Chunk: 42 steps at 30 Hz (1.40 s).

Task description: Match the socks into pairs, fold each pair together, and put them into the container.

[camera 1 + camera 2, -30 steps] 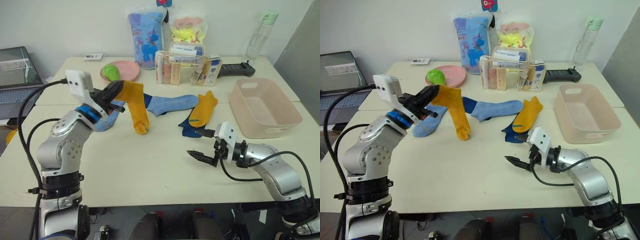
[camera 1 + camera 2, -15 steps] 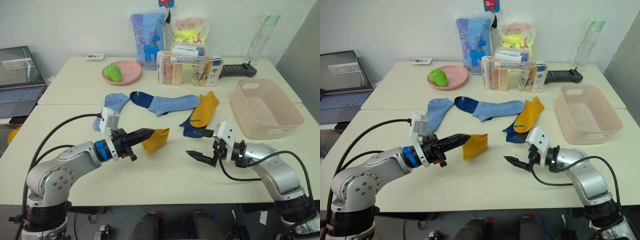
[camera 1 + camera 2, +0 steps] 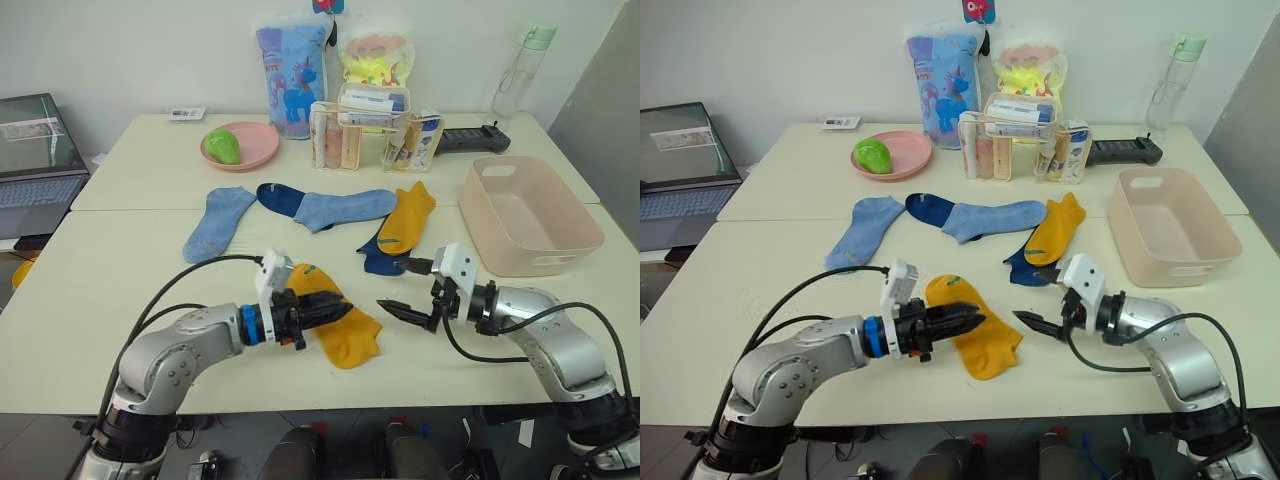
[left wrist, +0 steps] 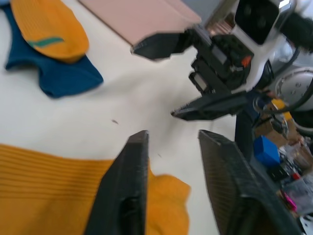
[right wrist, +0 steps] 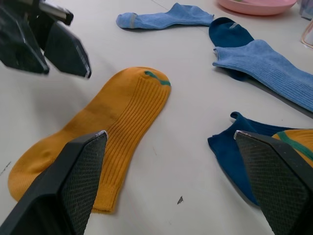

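1. The pale pink rectangular plastic tub [image 3: 530, 215] stands empty at the table's right edge, well apart from the flat mustard-yellow knit sock [image 3: 335, 318] lying at the table's front, which serves as the landmark here.
2. That sock's long axis runs diagonally, its cuff toward the front and right, its toe back and left.
3. The second mustard-yellow sock [image 3: 407, 218] lies behind and to the right of it, on top of a dark navy sock [image 3: 375, 256].
4. The left gripper [image 3: 335, 311] hovers over the landmark sock, fingers spread and empty.
5. The right gripper [image 3: 405, 305], just right of the sock, is spread wide and nearer the second yellow one, so it seems better placed to fetch it.
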Motion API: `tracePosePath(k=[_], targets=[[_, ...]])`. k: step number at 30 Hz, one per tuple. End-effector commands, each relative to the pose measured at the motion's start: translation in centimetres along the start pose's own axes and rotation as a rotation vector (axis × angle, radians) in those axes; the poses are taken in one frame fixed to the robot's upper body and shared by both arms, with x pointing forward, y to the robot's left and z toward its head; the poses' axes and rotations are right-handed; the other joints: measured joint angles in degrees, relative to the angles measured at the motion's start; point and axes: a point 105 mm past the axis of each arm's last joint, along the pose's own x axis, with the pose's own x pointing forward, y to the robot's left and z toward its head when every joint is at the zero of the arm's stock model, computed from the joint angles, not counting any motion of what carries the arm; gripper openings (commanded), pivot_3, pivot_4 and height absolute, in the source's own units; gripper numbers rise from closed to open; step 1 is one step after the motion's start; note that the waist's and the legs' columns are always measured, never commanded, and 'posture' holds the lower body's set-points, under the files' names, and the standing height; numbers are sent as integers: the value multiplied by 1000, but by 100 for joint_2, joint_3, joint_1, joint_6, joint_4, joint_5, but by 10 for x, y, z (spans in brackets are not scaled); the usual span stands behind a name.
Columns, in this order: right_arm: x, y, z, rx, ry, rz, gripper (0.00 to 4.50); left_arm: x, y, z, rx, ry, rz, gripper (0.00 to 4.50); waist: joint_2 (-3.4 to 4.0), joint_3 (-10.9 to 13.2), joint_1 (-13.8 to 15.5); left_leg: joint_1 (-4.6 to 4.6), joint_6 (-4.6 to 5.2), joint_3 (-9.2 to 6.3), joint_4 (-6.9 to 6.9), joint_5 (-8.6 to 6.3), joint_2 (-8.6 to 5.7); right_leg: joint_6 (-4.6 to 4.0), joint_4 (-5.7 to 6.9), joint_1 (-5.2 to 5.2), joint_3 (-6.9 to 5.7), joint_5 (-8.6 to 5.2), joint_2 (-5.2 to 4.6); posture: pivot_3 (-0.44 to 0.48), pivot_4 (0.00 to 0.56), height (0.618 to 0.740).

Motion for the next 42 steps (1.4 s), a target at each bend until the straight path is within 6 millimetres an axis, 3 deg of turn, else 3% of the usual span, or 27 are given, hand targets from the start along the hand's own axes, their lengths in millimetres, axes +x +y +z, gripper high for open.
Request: tracePosePath(k=[1,2,4,9,15,16,18,24,29,36,42], targets=[[-4,0,9,-26,-22,-1,4500,-14,32,21,85,-77,153,2910,0,0,0,0,0,0,0,0,0,0,0,0,0,0,0,0,150,740],[-1,5,6,-27,-5,30,4500,-26,65,26,132,-90,310,3254,1,-1,6,0,0,0,0,0,0,0,0,0,0,0,0,0,150,740],[7,14,-3,-54,50,97,4500,-43,107,32,203,-100,510,3869,2,-2,10,6,-1,-1,1,1,0,-2,3,4,-5,1,1,0,150,740],[23,41,-15,-59,116,272,4500,-43,139,19,347,14,616,3869,-1,0,-2,-4,-2,2,-4,0,-1,-5,-12,-3,-3,3,0,0,150,740],[37,48,-31,-64,185,343,4500,-28,137,-4,345,66,551,3869,-6,-2,10,-10,-2,-6,8,1,-3,-4,-6,-3,-9,4,-3,0,150,740],[38,49,-32,-62,185,345,4310,-27,136,-4,341,60,545,3893,-6,-2,8,-9,-2,-7,8,1,-3,-4,-5,-3,-10,4,-3,0,150,740],[36,49,-34,-77,203,361,3886,-24,133,-2,328,41,527,3496,-6,-3,3,-9,-2,-5,8,1,-3,-4,-4,-4,-8,4,-3,0,150,740],[26,46,-39,-124,236,375,1756,-17,117,-14,354,123,421,1660,-6,-3,-6,-8,-2,-5,7,0,-3,-4,-3,-4,-9,4,-2,0,150,740],[26,41,-40,-147,231,350,2,-20,116,-13,350,114,423,33,-6,-3,-6,-8,-2,-6,7,0,-2,-4,-2,-4,-8,4,-2,0,150,740],[23,25,-31,-190,213,305,2,-41,106,-18,272,92,452,33,-5,-3,-19,-7,-2,-5,5,0,-2,-4,-2,-6,-7,4,-1,0,150,740],[26,4,-22,-261,217,323,2,-65,81,-16,128,-63,559,33,-5,-2,-28,-5,-2,-7,3,0,1,-5,-1,-5,-8,4,1,0,150,740]])
